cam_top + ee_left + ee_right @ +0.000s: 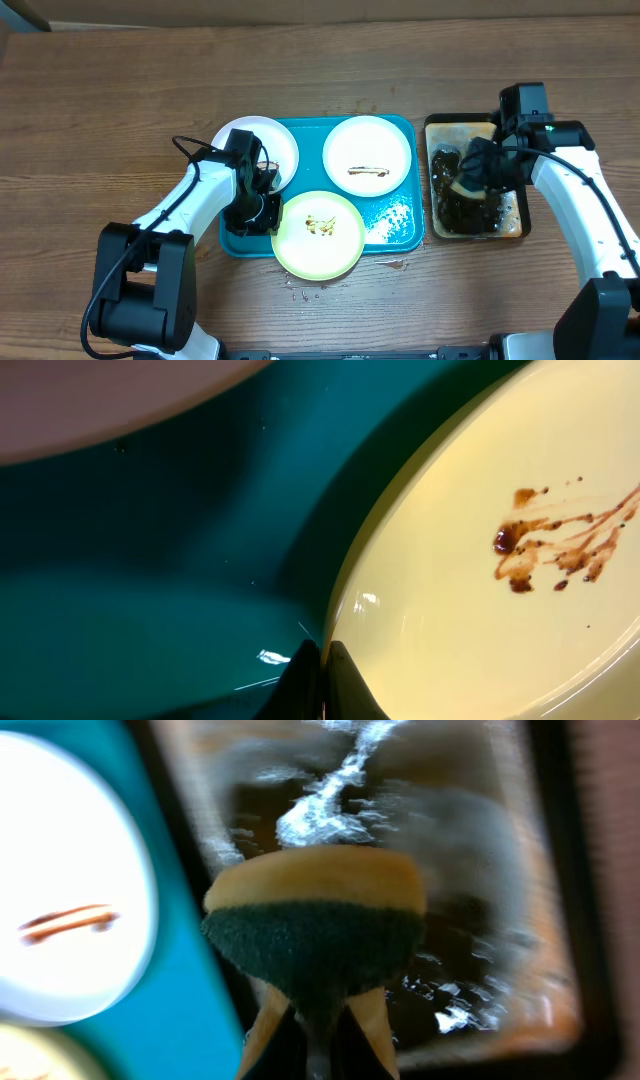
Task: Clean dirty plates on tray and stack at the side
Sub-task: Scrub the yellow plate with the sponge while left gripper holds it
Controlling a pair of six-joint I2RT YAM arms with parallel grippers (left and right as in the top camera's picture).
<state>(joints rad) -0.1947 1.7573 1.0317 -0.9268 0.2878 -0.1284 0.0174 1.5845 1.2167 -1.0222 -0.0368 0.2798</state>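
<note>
The teal tray (400, 225) holds three plates. A white plate (262, 138) sits at its back left, and a white plate with a brown smear (368, 153) at its back right. A yellow-green plate with a brown smear (318, 234) sits at the front. My left gripper (264, 208) is at that plate's left edge. In the left wrist view the fingers (322, 665) are shut on the rim of the yellow-green plate (480, 590), over the tray (150, 560). My right gripper (318, 1020) is shut on a yellow and green sponge (315, 910), over the black tray.
A small black tray (520, 228) with brown liquid stands right of the teal tray; it also shows in the right wrist view (480, 970). Water drops lie on the wooden table (120, 110) in front of the yellow-green plate.
</note>
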